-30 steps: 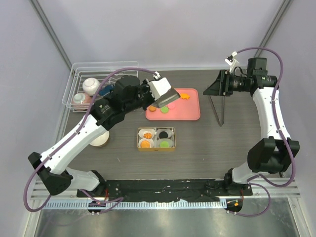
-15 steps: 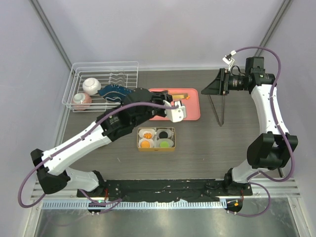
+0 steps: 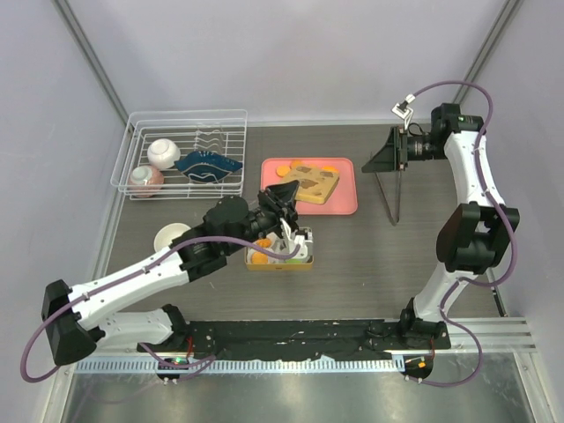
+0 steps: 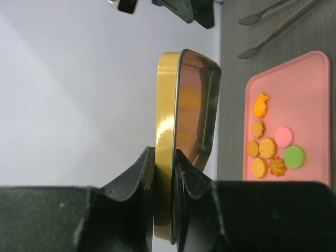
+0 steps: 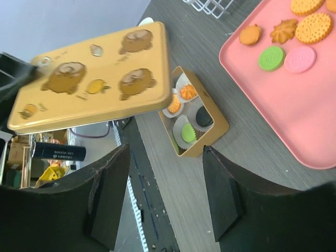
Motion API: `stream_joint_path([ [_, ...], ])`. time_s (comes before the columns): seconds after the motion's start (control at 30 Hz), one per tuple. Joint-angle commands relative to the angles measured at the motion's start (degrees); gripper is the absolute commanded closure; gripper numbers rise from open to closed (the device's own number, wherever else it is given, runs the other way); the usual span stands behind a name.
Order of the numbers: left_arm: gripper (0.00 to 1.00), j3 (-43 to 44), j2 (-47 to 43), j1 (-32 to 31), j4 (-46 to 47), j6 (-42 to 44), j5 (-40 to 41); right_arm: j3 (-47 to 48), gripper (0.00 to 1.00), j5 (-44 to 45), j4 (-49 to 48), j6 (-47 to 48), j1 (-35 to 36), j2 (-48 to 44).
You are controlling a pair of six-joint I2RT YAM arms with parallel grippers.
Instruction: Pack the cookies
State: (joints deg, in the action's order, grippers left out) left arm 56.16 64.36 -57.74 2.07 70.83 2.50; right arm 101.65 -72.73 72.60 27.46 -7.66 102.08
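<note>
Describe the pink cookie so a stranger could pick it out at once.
Look for the pink tray on the dark table, beyond the gold tin. Near one end lies a cluster of cookies, and the pink cookie sits right beside the green one. It is the only smooth pale pink disc; the others around it are orange, apart from the green one.

Bright, even light in all three views. Only faint, soft shadows on the tabletop [image 3: 370, 264]. Pale wall [image 3: 291, 53] behind a bit washed out. White glare down the edge of the gold lid [image 4: 167, 131] in the left wrist view. Left pincer [image 4: 164, 170] dark and blurry up close, right pincer [image 5: 165, 199] dark and soft too. Cookies [image 5: 271, 56] on the pink tray [image 5: 294, 115] crisp and clear.
</note>
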Motion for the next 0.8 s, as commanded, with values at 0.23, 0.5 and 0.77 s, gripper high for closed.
stream_joint_path([
  [0.23, 0.79, -11.05, -7.66, -0.18, 16.39, 10.82, -14.80, 3.91, 0.36, -2.50, 13.45, 5.68, 1.42, 3.03],
  [0.5, 0.81, -18.98, -6.00, -0.18, 28.58, 18.54, -15.77, 4.61, 0.35, -3.30, 13.45, 4.27, 5.20, 5.14],
  [0.77, 0.80, -23.55, -6.79, -0.18, 31.24, 24.35, -17.44, 3.21, 0.34, -3.21, 13.45, 4.09, 6.61, 7.16],
])
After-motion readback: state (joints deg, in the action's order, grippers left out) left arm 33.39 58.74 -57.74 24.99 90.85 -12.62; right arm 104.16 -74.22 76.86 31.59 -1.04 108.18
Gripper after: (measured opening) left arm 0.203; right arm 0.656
